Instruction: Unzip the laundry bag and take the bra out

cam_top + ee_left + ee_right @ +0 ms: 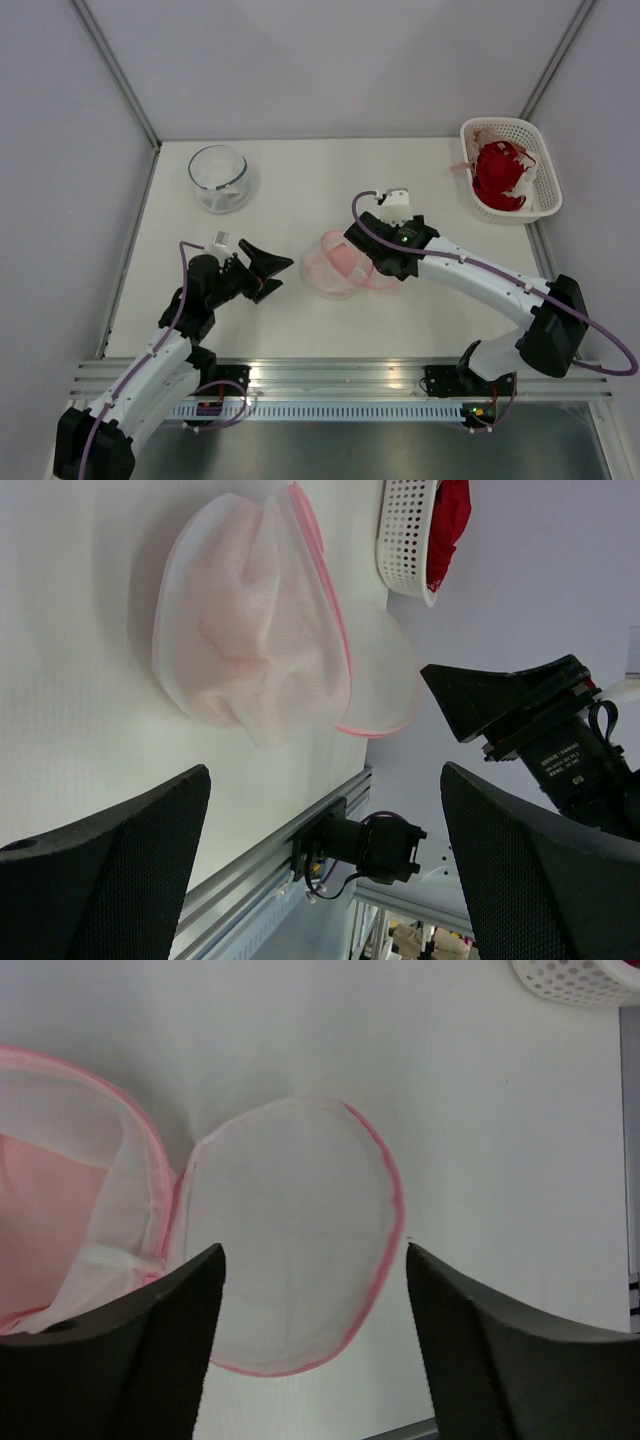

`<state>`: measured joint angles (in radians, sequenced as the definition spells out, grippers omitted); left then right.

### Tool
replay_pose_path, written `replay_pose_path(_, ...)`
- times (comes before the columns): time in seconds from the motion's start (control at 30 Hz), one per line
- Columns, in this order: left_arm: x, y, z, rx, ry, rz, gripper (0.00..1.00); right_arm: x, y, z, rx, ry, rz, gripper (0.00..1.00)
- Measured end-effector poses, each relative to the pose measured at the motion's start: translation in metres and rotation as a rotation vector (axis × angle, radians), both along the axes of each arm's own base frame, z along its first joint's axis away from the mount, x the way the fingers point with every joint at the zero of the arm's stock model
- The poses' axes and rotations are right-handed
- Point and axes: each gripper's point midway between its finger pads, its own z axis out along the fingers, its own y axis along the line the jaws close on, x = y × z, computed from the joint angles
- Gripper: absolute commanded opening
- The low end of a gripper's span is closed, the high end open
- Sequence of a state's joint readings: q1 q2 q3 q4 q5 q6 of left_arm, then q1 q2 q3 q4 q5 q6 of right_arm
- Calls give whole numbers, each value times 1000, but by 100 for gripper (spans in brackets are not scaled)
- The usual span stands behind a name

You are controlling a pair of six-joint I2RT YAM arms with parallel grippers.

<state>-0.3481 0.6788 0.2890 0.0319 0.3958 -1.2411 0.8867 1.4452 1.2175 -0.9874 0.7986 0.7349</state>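
Observation:
The laundry bag (335,265) lies unzipped mid-table, a white mesh pod with a pink rim. Its round lid (290,1230) is flopped flat on the table beside the body (250,630). Pale pink fabric, the bra (50,1210), shows through the mesh inside the body (235,640). My right gripper (315,1250) hovers over the lid, open, with nothing between its fingers; in the top view it (375,262) sits at the bag's right side. My left gripper (275,272) is wide open just left of the bag, apart from it, and faces the bag (325,770).
A second mesh laundry bag, white with a grey rim, stands at the back left. A white lattice basket (510,170) holding a red garment (498,175) sits at the back right. The metal rail (340,375) runs along the table's near edge.

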Motion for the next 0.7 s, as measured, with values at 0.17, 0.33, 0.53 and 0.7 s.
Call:
replay_pose_path(0.17,1,-1,2,0,-1,-2,100,-2,-2,30,87,-78,17,91)
replay_pose_path(0.33,4,-2,-4,10,32,-8,100,-4,22,94,371,-230,154,80)
replay_pose_path(0.53,6,-8,-17,14,76,-32,99,8,69,76,424,-185,293,44)
replay_pose_path(0.7,8,-15,-24,-2,103,-70,99,6,90,1,371,-10,362,22)
